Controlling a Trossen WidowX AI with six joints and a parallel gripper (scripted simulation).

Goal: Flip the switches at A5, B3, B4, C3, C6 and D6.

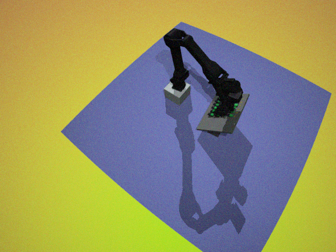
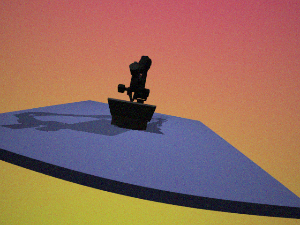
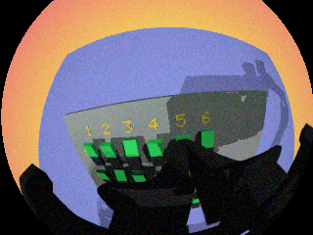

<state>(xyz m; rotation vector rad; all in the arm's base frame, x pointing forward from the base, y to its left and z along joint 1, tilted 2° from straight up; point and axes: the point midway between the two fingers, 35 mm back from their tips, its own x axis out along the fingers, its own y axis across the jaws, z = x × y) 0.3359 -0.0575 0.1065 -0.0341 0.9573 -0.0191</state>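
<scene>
The tilted grey switch panel [image 1: 209,125] [image 2: 131,111] [image 3: 100,118] carries rocker switches with green faces. In the wrist view, row A shows near the printed numbers: A3 [image 3: 130,148], A4 [image 3: 156,148] and A6 [image 3: 207,139] have bright green faces. Only a green sliver of A5 [image 3: 183,138] shows above the fingertips. Part of row B shows, with B3 [image 3: 139,178] just left of the fingers; B4 is mostly hidden. C3, C6 and D6 cannot be made out. My gripper [image 3: 182,143] is shut and empty, low over the panel; whether it touches a switch cannot be told.
The arm's pale base block [image 1: 177,94] stands on the blue table top [image 1: 130,116] beside the panel. The arm reaches over the panel and hides many switches in the top view. The exterior view shows only the panel's dark back. Shadows cross the panel and table.
</scene>
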